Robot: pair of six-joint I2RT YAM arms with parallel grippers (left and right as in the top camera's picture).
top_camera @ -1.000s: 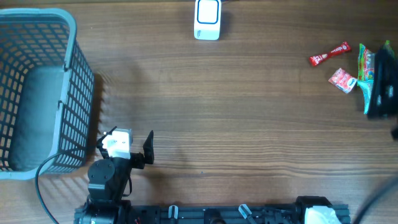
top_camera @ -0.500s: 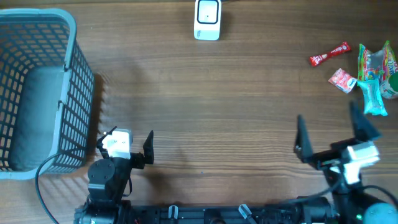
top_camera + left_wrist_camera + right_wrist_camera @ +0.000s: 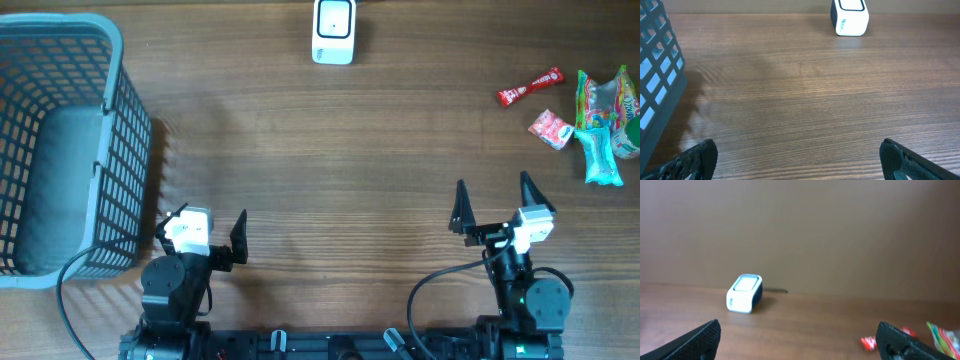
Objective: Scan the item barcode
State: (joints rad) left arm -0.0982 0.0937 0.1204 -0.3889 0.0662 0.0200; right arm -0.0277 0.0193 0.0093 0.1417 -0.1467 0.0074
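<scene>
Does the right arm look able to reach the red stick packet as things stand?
Probably yes: the right gripper, jaws open and empty, has only bare table before the red stick packet.

You see a brown, wood-grained tabletop (image 3: 350,150). The basket (image 3: 120,150) is grey-blue, its walls an open grid. The scanner (image 3: 333,30) is white with dark blue trim. The stick (image 3: 530,86) is red with white print, the packet (image 3: 551,129) red and white, the bag (image 3: 600,100) green and multicoloured, the pouch (image 3: 600,160) teal.
</scene>
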